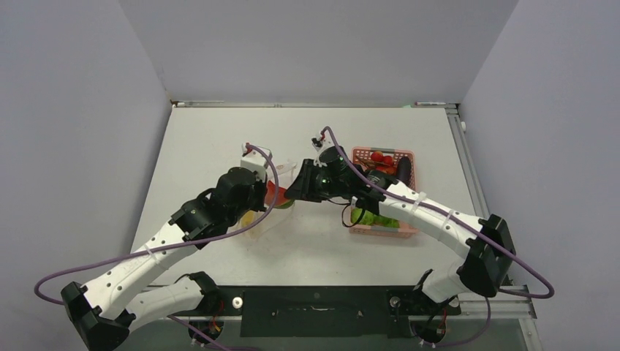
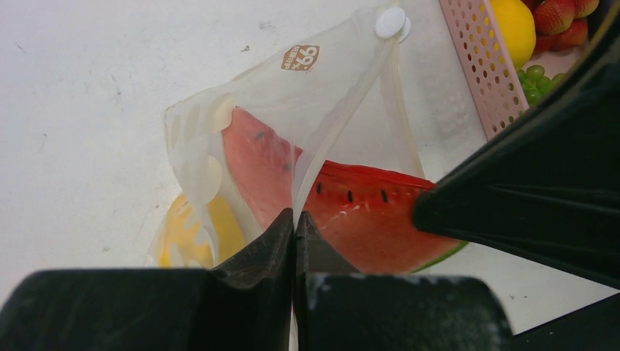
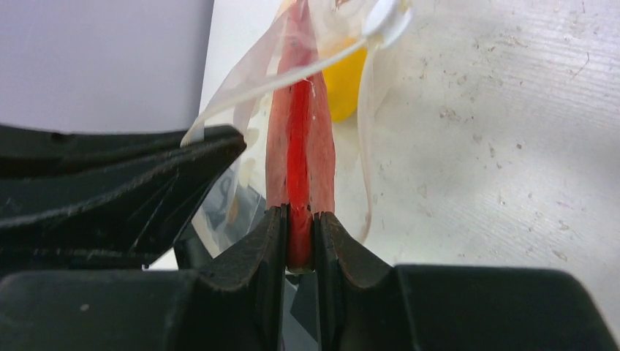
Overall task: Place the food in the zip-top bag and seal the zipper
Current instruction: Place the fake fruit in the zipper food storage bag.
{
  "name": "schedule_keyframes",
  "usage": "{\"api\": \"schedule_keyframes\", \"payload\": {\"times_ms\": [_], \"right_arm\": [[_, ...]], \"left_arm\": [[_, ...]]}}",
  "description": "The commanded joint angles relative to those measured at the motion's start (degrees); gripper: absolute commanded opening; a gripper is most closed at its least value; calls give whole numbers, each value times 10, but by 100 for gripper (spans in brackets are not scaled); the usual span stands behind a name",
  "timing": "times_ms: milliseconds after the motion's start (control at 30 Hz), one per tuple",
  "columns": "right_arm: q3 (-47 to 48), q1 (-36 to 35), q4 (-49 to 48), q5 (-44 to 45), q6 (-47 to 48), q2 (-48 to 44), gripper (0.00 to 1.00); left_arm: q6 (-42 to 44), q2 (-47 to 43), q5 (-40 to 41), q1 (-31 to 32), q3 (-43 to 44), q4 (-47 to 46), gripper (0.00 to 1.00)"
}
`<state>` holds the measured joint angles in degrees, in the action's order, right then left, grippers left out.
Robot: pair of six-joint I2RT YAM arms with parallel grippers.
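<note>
The clear zip-top bag (image 2: 292, 95) stands open on the table, also seen in the top view (image 1: 257, 219). My left gripper (image 2: 295, 218) is shut on its mouth edge, on the whitish zipper strip (image 2: 343, 124). My right gripper (image 3: 300, 216) is shut on the rind end of a red watermelon slice (image 3: 300, 146). The slice (image 2: 365, 219) is partway into the bag's mouth, its far half behind the plastic. A yellow food piece (image 2: 183, 234) lies inside the bag. In the top view the two grippers, left (image 1: 262, 196) and right (image 1: 292, 189), meet at the slice (image 1: 278, 196).
The pink basket (image 1: 384, 228) stands right of the bag and holds a lemon (image 2: 512, 25), strawberries (image 2: 563, 14), green grapes (image 2: 537, 77) and a dark piece. The right arm crosses over the basket. A white slider tab (image 2: 391, 22) sits at the zipper's far end.
</note>
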<state>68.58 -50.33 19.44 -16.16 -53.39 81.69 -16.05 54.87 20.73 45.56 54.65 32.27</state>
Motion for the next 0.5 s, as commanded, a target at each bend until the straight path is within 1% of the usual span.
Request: {"api": "schedule_keyframes", "payload": {"times_ms": [0, 167, 467], "right_arm": [[62, -25, -38, 79, -21, 37, 5], [100, -49, -24, 129, -6, 84, 5], [107, -85, -47, 216, -34, 121, 5]], "left_arm": [[-4, -19, -9, -2, 1, -40, 0], [-5, -22, -9, -2, -1, -40, 0], [-13, -27, -25, -12, -3, -47, 0]]}}
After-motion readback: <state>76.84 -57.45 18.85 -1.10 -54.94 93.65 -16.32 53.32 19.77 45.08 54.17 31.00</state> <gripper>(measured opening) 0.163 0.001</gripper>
